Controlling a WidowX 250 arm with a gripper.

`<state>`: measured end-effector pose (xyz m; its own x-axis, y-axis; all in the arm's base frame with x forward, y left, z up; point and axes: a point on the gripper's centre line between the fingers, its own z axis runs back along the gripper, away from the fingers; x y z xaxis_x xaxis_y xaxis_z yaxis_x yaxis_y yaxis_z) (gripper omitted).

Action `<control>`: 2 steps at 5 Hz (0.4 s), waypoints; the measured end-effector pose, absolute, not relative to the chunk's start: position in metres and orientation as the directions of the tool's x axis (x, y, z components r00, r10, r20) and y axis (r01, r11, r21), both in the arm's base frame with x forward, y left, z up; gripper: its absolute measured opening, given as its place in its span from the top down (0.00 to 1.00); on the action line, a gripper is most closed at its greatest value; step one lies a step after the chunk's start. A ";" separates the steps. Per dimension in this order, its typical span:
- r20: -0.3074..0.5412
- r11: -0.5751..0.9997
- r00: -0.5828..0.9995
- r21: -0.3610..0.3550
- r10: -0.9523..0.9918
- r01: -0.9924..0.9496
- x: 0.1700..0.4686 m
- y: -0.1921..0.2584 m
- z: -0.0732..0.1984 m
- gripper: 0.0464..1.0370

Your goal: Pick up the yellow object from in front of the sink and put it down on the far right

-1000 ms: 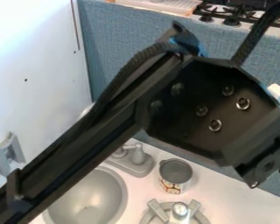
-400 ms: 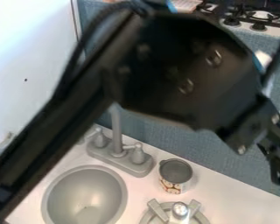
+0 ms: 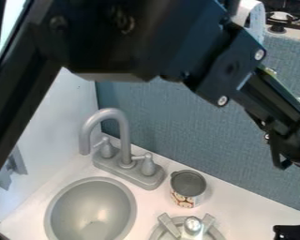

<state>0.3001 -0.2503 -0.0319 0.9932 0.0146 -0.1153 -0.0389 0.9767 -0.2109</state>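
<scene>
1. The cup point(image 3: 188, 186) was the landmark: a gray vessel with an open top, a pale lower side and a red and yellow pattern, standing upright on the white counter point(image 3: 245, 210).
2. The black gripper point(image 3: 292, 231) was at the view's lower right edge, to the right of the cup and lower in the view, well apart from it. Part of the gripper was cut off by the edge, and whether it was open or closed could not be told.
3. The black arm point(image 3: 146, 35) crossed the view above the cup, then bent down to the cup's right.
4. Just below the cup lay a round gray burner point(image 3: 157, 234) with raised prongs and a shiny, rounded metal piece point(image 3: 193, 224) at its middle.
5. The gray faucet point(image 3: 125, 140), with a curved spout and two handles, stood to the cup's left and reached higher in the view.
6. The round gray sink basin point(image 3: 90, 208) was set into the counter to the cup's left and slightly lower.
7. Behind the cup rose a blue-gray panel point(image 3: 196, 126); beyond it, up and to the cup's right, was a black stove grate point(image 3: 286, 19).
</scene>
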 end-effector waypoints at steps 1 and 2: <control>-0.062 0.983 0.998 -0.180 0.016 -0.027 0.286 -0.230 -0.001 0.04; 0.045 0.990 0.998 -0.138 0.038 -0.031 0.274 -0.203 0.024 0.04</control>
